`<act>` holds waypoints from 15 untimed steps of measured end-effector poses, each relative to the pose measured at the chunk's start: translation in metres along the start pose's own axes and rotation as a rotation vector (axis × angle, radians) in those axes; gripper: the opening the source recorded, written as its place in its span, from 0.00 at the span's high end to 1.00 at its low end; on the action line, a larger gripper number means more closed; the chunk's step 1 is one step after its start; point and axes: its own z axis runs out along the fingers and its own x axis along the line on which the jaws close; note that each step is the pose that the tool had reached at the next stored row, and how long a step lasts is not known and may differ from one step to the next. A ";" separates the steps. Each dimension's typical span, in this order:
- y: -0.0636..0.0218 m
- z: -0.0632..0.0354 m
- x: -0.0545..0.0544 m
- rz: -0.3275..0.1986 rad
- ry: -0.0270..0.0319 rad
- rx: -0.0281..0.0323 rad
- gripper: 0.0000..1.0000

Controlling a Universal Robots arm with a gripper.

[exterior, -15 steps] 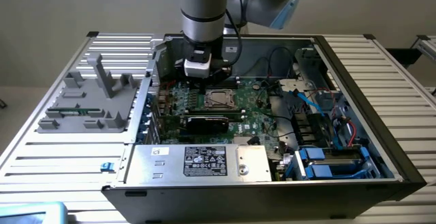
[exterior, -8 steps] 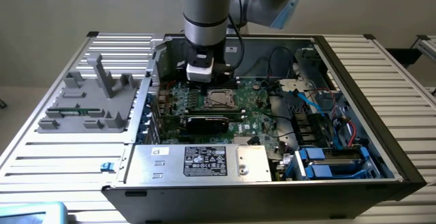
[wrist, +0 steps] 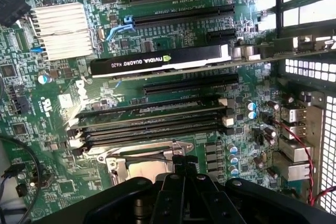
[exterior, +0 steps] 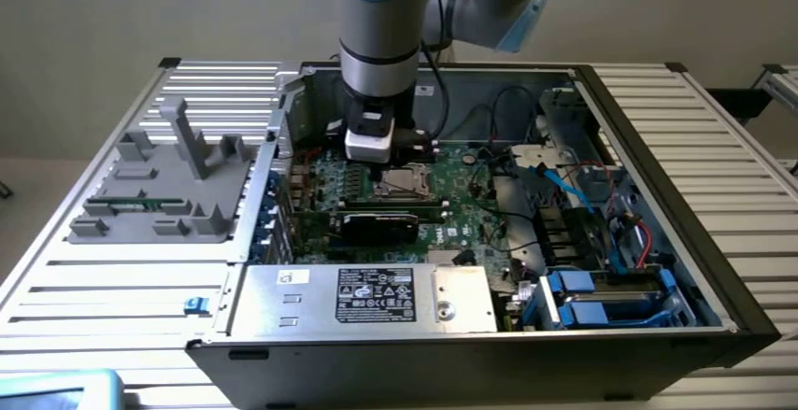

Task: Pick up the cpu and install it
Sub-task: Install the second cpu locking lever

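black gripper [wrist: 181, 169], fingers pinched together, just above the metal-framed socket [wrist: 137, 167] on the green motherboard [wrist: 47, 114]

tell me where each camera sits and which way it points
Exterior view: off the arm, above the open computer case, looking down into it; the arm and gripper hang over the motherboard.
Wrist view: on the wrist, facing the motherboard; the gripper's dark body shows at the picture's edge.
Shared: the black graphics card and CPU socket.
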 end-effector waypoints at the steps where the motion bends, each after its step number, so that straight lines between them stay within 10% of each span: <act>1: 0.0002 0.0009 0.000 0.001 -0.0016 0.0023 0.89; 15: 0.0039 0.0138 0.000 0.009 -0.0228 0.0267 0.89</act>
